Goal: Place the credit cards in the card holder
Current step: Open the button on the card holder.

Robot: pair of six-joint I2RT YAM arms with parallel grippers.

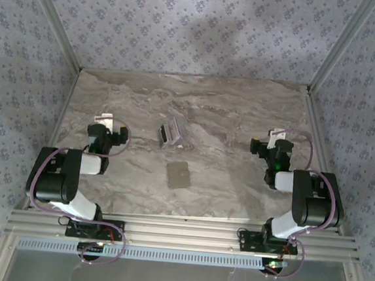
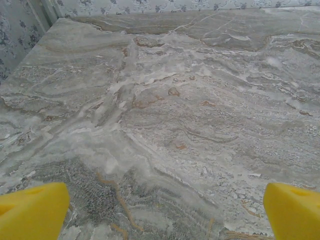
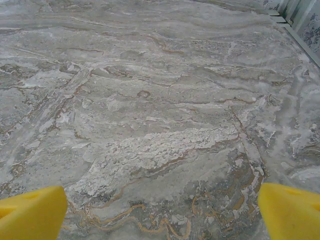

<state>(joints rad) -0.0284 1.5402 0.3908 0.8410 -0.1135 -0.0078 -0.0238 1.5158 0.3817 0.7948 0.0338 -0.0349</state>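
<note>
Left fingers (image 2: pixel 32 210), right fingers (image 3: pixel 30 212): stood wide, empty. Cards (image 1: pixel 172 136) lay between them, nearer left; single edge-pinch advised.

Seen from above, the credit cards (image 1: pixel 172 135) are too small and blurred to count, and which end of the card holder (image 1: pixel 179 175) is open cannot be told. The left end effector (image 2: pixel 165 212) has its yellow fingertips (image 2: pixel 32 212) cut off by the wrist picture's bottom corners. The same goes for the right end effector (image 3: pixel 162 212).

Soft, even light, no glare. Top view low-res, hazy; faint shadow on back wall (image 1: pixel 207 30). Wrist views sharper; yellow fingertips (image 2: pixel 30 212) blurry at btm corners.
</note>
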